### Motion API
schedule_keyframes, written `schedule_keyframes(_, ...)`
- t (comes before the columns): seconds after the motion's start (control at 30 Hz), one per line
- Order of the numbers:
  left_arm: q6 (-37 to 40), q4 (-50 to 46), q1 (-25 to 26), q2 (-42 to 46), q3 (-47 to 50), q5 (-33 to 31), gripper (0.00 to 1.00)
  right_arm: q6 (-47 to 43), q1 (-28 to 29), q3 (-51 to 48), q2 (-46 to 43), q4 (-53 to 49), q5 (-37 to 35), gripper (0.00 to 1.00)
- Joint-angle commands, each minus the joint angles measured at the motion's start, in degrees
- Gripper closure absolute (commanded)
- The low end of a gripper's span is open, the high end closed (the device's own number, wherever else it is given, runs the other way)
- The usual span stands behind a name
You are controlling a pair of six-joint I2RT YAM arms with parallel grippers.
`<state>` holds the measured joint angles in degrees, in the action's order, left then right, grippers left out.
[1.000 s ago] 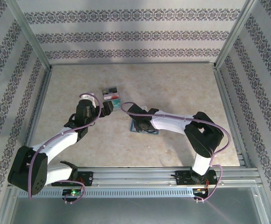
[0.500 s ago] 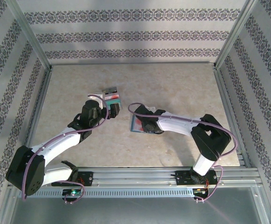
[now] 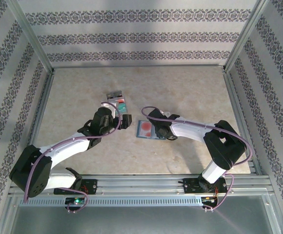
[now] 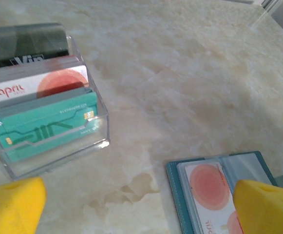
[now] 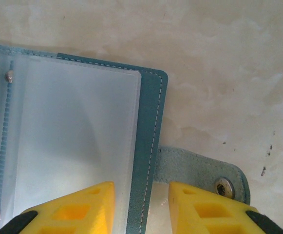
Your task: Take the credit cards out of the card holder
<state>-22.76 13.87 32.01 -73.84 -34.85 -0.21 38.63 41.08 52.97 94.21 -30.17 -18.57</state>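
1. Fingertips (image 5: 78, 209) of my right gripper (image 5: 141, 202) are standing a little apart and pinching nothing. They are straddling the stitched outer edge of the card holder (image 5: 148, 122), one tip over its clear sleeve (image 5: 73, 131) and the other over the clasp tab (image 5: 195, 168).
2. I am watching the card holder (image 3: 145, 130) lying open and flat near the middle of the table (image 3: 190, 87), with the right gripper (image 3: 158, 130) hanging over its right half.
3. One sleeved card (image 4: 209, 187), white with red circles, is sitting inside the holder's other panel.
4. Three more credit cards are standing on edge in a clear stand (image 4: 58, 163), which is sitting near the holder, to its left and further back. The teal card (image 4: 44, 126) is in front, the red-and-white card (image 4: 39, 85) is behind it, and the dark grey card (image 4: 24, 46) is at the back.
5. My left gripper (image 3: 125, 121) is hovering between stand and holder. Its fingers (image 4: 12, 207) are spread wide and gripping nothing.
6. Patterned walls (image 3: 141, 34) are enclosing the beige, marble-look table on three sides.
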Motion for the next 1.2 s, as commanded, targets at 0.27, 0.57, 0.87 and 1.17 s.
schedule_keyframes(0.27, -1.97, -0.77, 4.33, -6.29, -1.00, 3.41, 0.22, -1.88, -2.74, -1.98, -1.54, 1.34, 1.67, 0.64)
schedule_keyframes(0.57, -0.93, -1.54, 7.86, -14.77, -3.83, 7.83, 0.36, -2.52, -4.76, -2.50, -7.30, 1.50, 3.55, 0.64)
schedule_keyframes(0.87, -4.07, 1.77, 9.12, -21.69, -5.67, 13.16, 0.49, 0.50, -4.84, -4.16, -13.24, 6.92, 10.81, 0.64)
schedule_keyframes(1.17, -4.97, 3.71, 10.98, -24.32, -6.78, 16.10, 0.60, 2.94, -4.77, -5.17, -10.89, 14.82, 18.39, 0.64)
